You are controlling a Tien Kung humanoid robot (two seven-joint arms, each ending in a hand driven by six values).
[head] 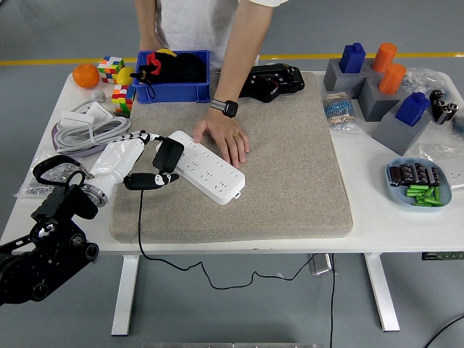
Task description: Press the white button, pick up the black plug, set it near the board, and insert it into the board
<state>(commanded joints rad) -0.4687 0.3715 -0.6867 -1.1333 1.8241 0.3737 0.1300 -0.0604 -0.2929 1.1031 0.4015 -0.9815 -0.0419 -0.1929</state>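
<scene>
Item: black plug (168, 152). Location: near the left edge of the grey mat (290, 174), seated at or resting against the left end of the white power board (206, 165); whether its pins are fully home cannot be told from this view. Its black cable (140, 217) runs down off the bench's (406, 225) near edge and hangs below.

Item: white power board. Lies diagonally on the mat, left of centre. A person's hand (225, 138) presses flat on its far side, holding it steady. The white button cannot be picked out.

Item: left robot hand (138, 165). Position: just left of the plug, over the mat's left edge. Fingers loosely extended and apart, dark fingertips (163, 178) pointing toward the board just below the plug; nothing clamped. Contact with the plug cannot be confirmed. The right robot hand is not in view.

Handling note, judged: the plug is small, light and rigid, with smooth moulded plastic that may slip under hard fingertips. Best taken across its two flat sides near the body's middle, clear of the pin face. The trailing cable is limp but will tug sideways, so the plug may twist in a light grip. The board is light and would slide without the person's hold.

Surroundings: blue bin (172, 76) at the far edge, cluttered left and right ends.
</scene>
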